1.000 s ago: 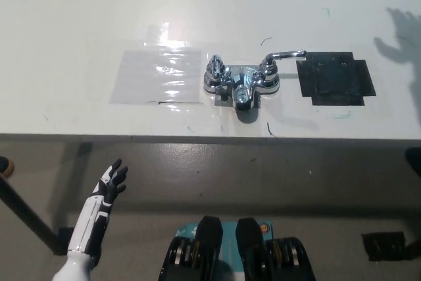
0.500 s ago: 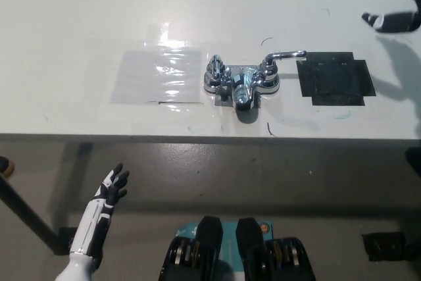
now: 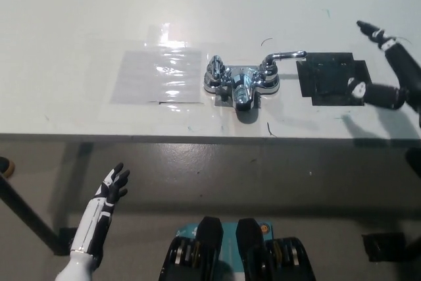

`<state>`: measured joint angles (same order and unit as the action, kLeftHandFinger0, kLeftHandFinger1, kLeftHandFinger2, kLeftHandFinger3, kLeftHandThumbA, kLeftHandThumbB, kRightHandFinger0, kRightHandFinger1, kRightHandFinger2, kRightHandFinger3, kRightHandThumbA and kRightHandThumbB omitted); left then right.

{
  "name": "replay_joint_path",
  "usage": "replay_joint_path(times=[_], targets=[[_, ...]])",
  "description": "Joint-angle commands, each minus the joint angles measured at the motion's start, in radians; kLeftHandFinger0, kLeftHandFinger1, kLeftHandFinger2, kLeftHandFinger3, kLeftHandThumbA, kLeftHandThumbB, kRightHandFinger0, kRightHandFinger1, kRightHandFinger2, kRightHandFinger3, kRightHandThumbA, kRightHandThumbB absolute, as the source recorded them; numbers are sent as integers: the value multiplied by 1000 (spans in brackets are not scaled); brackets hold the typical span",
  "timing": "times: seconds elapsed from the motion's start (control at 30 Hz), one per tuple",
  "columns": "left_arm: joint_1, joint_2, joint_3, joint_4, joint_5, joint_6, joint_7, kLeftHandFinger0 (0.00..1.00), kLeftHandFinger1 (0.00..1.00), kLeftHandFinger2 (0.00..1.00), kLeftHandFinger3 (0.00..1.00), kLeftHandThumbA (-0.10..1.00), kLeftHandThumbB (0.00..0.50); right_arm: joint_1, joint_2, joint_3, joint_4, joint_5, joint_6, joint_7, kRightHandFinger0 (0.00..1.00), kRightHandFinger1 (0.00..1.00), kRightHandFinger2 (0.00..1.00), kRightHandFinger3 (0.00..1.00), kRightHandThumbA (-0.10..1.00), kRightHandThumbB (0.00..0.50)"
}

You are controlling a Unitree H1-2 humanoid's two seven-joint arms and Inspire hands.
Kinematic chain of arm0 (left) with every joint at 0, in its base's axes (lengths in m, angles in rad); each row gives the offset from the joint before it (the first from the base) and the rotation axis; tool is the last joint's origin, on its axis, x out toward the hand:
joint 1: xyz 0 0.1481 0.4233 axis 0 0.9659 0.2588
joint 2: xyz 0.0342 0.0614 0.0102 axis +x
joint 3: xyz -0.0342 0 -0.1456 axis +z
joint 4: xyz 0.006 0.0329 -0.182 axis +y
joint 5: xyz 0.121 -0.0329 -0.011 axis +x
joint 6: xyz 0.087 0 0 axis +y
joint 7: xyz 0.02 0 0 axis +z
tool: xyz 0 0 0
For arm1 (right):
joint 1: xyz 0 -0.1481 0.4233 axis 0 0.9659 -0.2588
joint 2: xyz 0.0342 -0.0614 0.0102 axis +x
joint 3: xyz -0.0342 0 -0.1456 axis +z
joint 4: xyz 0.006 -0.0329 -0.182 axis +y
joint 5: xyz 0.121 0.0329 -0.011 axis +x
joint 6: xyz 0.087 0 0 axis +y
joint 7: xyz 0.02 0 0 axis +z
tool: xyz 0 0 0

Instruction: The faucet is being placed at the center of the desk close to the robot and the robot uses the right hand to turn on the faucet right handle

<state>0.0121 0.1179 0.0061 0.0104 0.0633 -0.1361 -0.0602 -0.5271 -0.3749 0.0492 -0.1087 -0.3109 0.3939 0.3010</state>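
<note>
A white surface [image 3: 79, 18] fills the upper half of the head view, with grey floor [image 3: 263, 176] along its near edge. A glossy clear sheet [image 3: 156, 76] lies flat at 9 o'clock from the faucet, just beside it. A black patch [image 3: 335, 78] lies at 3 o'clock, also close. The chrome faucet [image 3: 240, 82] stands between them at the middle of the surface, near the front edge, spout pointing toward the robot. Its right handle [image 3: 284, 55] (a lever) points toward 3 o'clock, its tip just short of the black patch. The right hand [image 3: 404, 80] hovers past the patch's far side, fingers spread, clear of the handle. The left hand [image 3: 113, 184] rests at 7 o'clock over the floor, fingers apart and empty.
</note>
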Motion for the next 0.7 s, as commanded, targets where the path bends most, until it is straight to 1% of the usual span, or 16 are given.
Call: replay_joint_path(times=[0.0, 0.07, 0.17, 0.2, 0.23, 0.27, 0.3, 0.33, 0.4, 0.43, 0.47, 0.5, 0.53, 0.6, 0.63, 0.67], targets=[[-79, 17, 22, -49, -8, -31, 13, 1000, 1000, 1000, 1000, 1000, 75, 88, 39, -261, -841, 580, -368, -294, 1000, 1000, 1000, 1000, 585, 133], [-88, 19, 26, -52, -10, -17, 14, 1000, 1000, 1000, 1000, 1000, 92, 153, 80, -241, -841, 569, -390, -277, 1000, 1000, 1000, 1000, 601, 114], [-96, 22, 27, -52, -14, -19, 11, 1000, 1000, 1000, 1000, 1000, 85, 258, 148, -234, -823, 514, -397, -252, 1000, 1000, 1000, 1000, 606, 95], [-97, 23, 28, -49, -15, -23, 11, 1000, 1000, 1000, 1000, 1000, 87, 310, 183, -232, -795, 568, -364, -240, 1000, 1000, 1000, 1000, 551, 154], [-98, 23, 28, -47, -14, -25, 11, 1000, 1000, 1000, 1000, 1000, 88, 336, 203, -232, -773, 578, -367, -234, 1000, 1000, 1000, 1000, 535, 152], [-97, 19, 25, -46, -11, -28, 13, 1000, 1000, 1000, 1000, 1000, 85, 371, 233, -236, -739, 589, -376, -228, 1000, 1000, 1000, 1000, 488, 157], [-97, 19, 25, -45, -13, -30, 11, 1000, 1000, 1000, 1000, 1000, 84, 395, 254, -238, -714, 577, -384, -219, 1000, 1000, 1000, 1000, 490, 156], [-95, 20, 24, -45, -14, -34, 8, 1000, 1000, 1000, 1000, 1000, 80, 425, 277, -241, -676, 562, -390, -208, 1000, 1000, 1000, 1000, 519, 164], [-92, 19, 25, -48, -14, -30, 9, 1000, 1000, 1000, 1000, 1000, 77, 461, 315, -240, -580, 540, -426, -184, 1000, 1000, 1000, 1000, 514, 150], [-87, 19, 26, -52, -16, -28, 9, 1000, 1000, 1000, 1000, 1000, 76, 475, 330, -239, -542, 520, -448, -174, 1000, 1000, 1000, 1000, 512, 152], [-86, 19, 26, -53, -13, -25, 9, 1000, 1000, 1000, 1000, 1000, 76, 483, 357, -240, -485, 504, -446, -173, 1000, 1000, 1000, 1000, 497, 167], [-86, 18, 26, -52, -5, -26, 15, 1000, 1000, 1000, 1000, 1000, 81, 485, 371, -239, -445, 505, -453, -165, 1000, 1000, 1000, 1000, 462, 163], [-88, 20, 28, -52, -1, -28, 17, 1000, 1000, 1000, 1000, 1000, 92, 487, 386, -234, -392, 477, -471, -163, 1000, 1000, 1000, 1000, 454, 145], [-90, 21, 29, -48, -3, -32, 16, 1000, 1000, 1000, 1000, 1000, 89, 486, 403, -230, -307, 443, -508, -157, 1000, 1000, 1000, 1000, 377, 112], [-93, 19, 31, -48, -9, -27, 15, 1000, 1000, 1000, 1000, 1000, 99, 482, 408, -228, -248, 431, -524, -151, 1000, 1000, 1000, 1000, 362, 98], [-95, 18, 31, -48, -10, -24, 15, 1000, 1000, 1000, 1000, 1000, 103, 481, 409, -230, -235, 427, -529, -150, 1000, 1000, 1000, 1000, 359, 96]])
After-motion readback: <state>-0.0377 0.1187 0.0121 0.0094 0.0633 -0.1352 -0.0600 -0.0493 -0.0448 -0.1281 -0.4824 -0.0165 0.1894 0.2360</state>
